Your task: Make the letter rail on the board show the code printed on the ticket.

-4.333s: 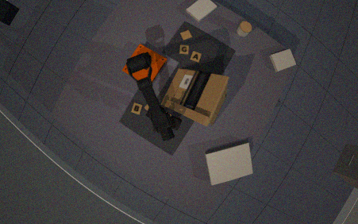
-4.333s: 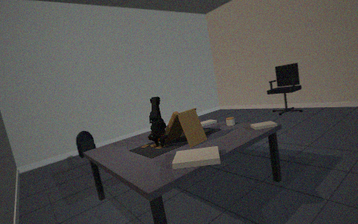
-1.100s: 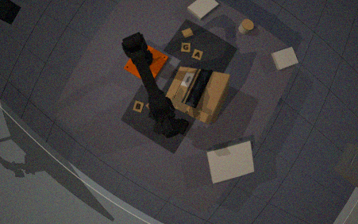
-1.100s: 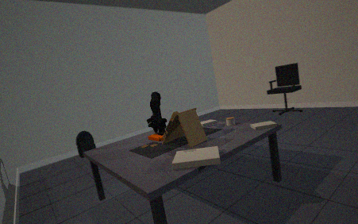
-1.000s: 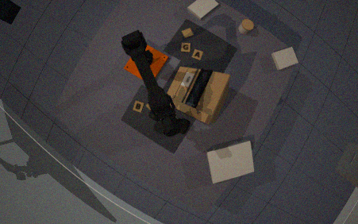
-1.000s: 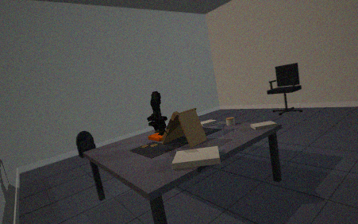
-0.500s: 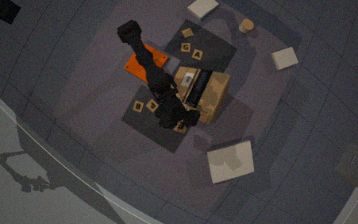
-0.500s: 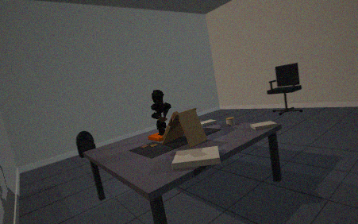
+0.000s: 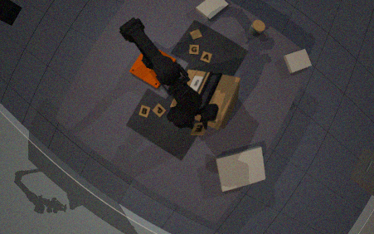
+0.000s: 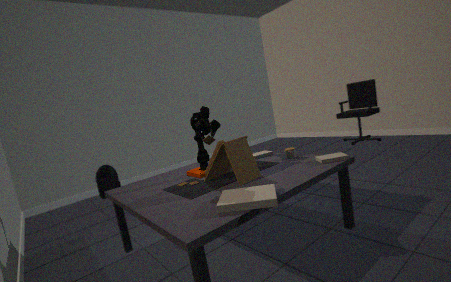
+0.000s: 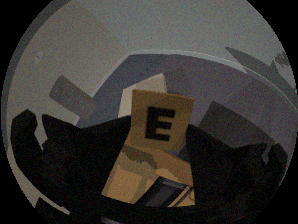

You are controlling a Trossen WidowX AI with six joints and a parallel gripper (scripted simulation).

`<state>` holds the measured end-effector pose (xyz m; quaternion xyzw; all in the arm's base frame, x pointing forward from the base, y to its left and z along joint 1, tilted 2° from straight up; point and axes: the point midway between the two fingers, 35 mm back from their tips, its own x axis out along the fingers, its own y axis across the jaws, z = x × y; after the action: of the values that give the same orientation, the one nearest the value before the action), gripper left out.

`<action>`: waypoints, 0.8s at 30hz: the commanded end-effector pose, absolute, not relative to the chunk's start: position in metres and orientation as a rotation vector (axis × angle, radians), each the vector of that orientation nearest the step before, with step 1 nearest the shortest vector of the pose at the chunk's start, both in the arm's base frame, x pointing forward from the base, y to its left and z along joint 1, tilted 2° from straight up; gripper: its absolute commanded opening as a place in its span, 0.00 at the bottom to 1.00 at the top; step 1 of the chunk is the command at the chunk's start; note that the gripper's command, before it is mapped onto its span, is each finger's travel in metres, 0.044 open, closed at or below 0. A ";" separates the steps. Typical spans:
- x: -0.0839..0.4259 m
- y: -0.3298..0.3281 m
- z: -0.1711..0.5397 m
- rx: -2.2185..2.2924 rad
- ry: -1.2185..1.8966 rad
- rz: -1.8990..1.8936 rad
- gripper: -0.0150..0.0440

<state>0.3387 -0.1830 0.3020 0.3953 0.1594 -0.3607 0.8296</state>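
Note:
My gripper point(image 9: 197, 128) point(image 10: 209, 139) point(image 11: 158, 124) is shut on the E tile point(image 9: 197, 132) point(image 10: 209, 141) point(image 11: 172, 102), held in the air beside the wooden board point(image 9: 230, 93) point(image 10: 245, 162) point(image 11: 122, 175). The E faces the wrist camera upright. The dark letter rail point(image 9: 214, 85) point(image 11: 164, 190) runs along the board; the arm hides part of it. The white ticket point(image 9: 196, 83) lies on the board, its print too blurred to read. A B tile point(image 9: 144, 111) and a P tile point(image 9: 158, 109) lie on one side; a G tile point(image 9: 193, 49), an A tile point(image 9: 206, 56) and an unreadable tile point(image 9: 196, 34) lie on the other.
Dark mats point(image 9: 162, 138) point(image 9: 228, 50) flank the board. A large pale box point(image 9: 241, 169) point(image 10: 247, 197) stands near the front. Smaller pale boxes point(image 9: 298, 60) point(image 9: 211, 8) and a cup point(image 9: 258, 26) point(image 10: 289, 152) stand beyond the board. The orange base plate point(image 9: 145, 76) is behind it.

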 end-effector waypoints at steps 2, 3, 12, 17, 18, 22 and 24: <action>0.343 -0.165 0.310 0.788 0.337 -0.719 0.25; 0.344 -0.159 0.309 0.780 0.346 -0.707 0.25; 0.353 -0.108 0.298 0.698 0.426 -0.602 0.25; 0.355 -0.083 0.292 0.643 0.462 -0.554 0.25; 0.355 -0.078 0.291 0.631 0.469 -0.544 0.25; 0.355 -0.057 0.286 0.587 0.495 -0.501 0.25; 0.355 -0.046 0.284 0.566 0.507 -0.477 0.25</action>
<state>0.3575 -0.0657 0.2864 0.2951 0.2356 -0.2492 0.8918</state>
